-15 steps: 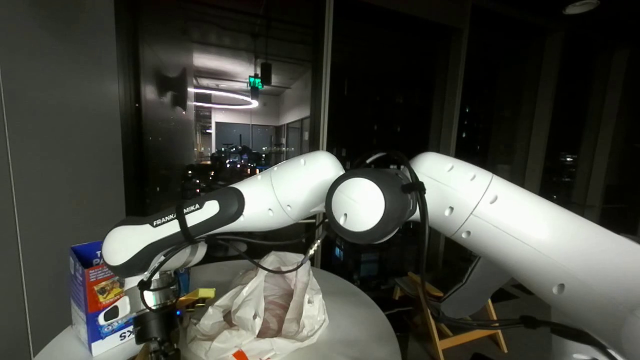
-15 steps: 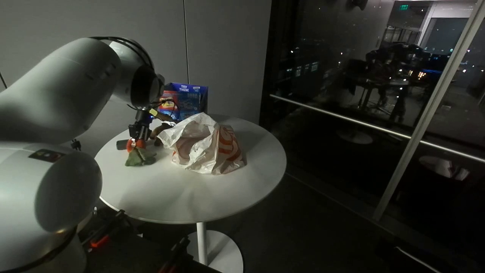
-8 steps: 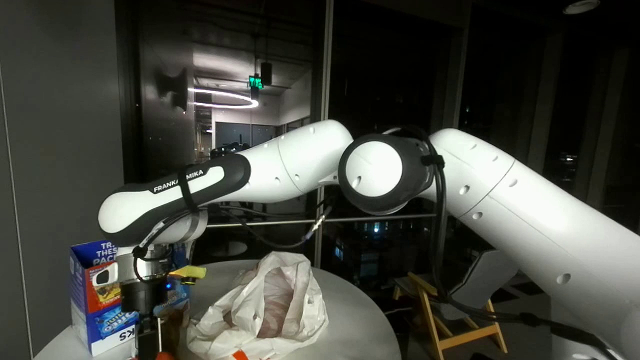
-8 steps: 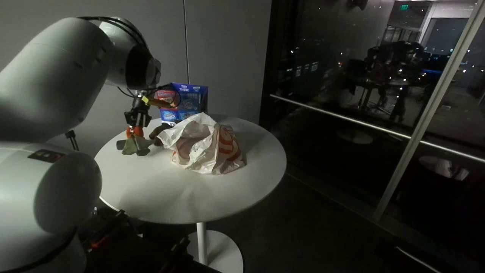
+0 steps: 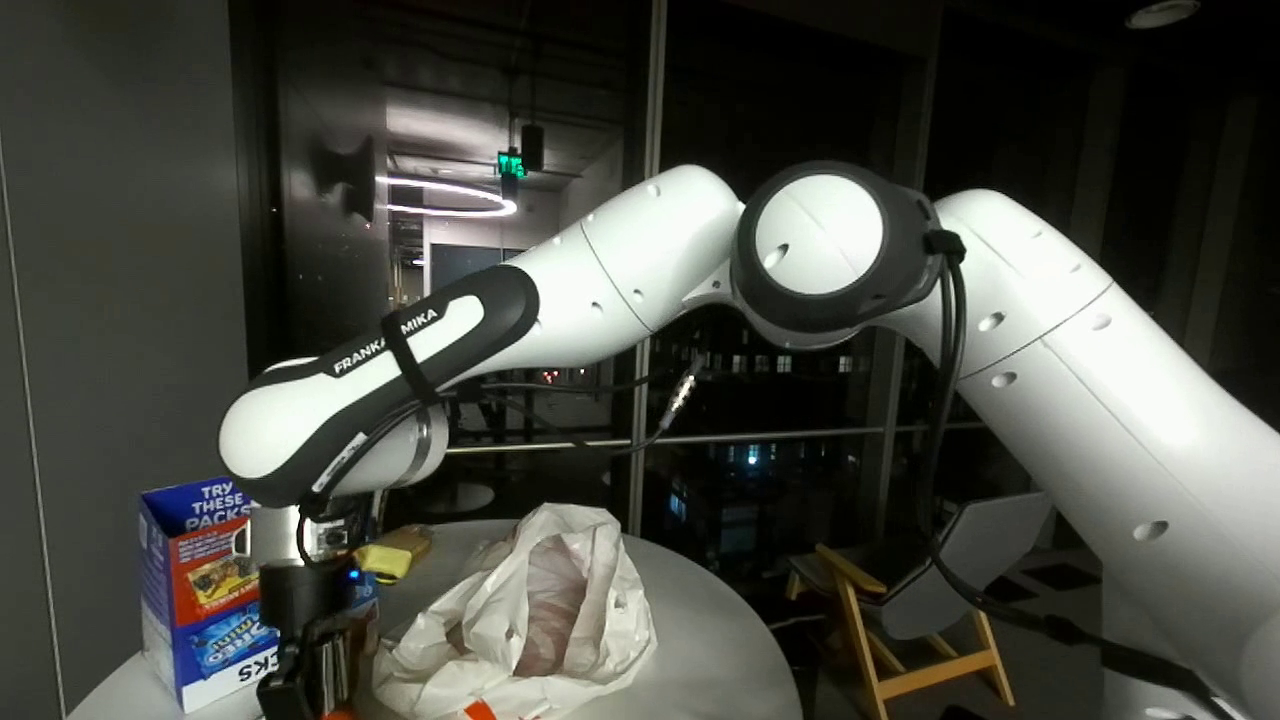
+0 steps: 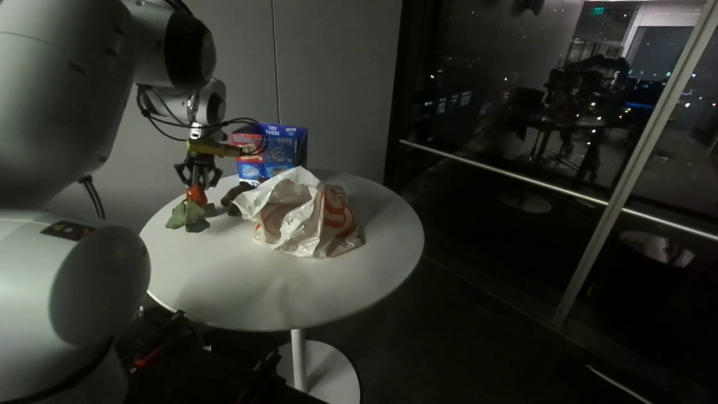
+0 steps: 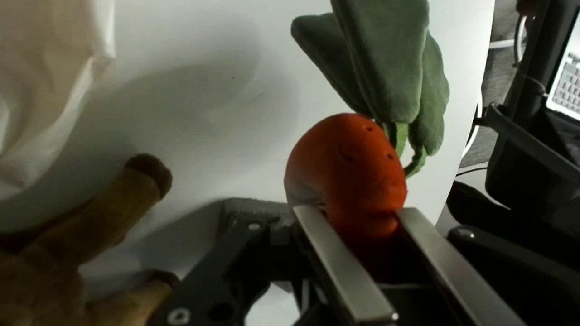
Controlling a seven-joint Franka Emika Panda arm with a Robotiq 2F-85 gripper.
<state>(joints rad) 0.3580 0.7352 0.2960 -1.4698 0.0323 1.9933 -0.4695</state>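
One round white table (image 6: 291,292) stands by night-dark windows (image 6: 471,213). Over it, the single gripper (image 7: 358,212) is narrowed on one orange toy (image 7: 349,154), pinched between its two fingers (image 7: 342,265); three green leaves (image 7: 385,68) show at the toy's end. One brown toy (image 7: 99,222) lies nearby, next to one crumpled white bag (image 6: 305,219), and in an exterior view one blue snack box (image 6: 283,151) stands behind them. One grey object (image 7: 258,206) is partly hidden by the gripper.
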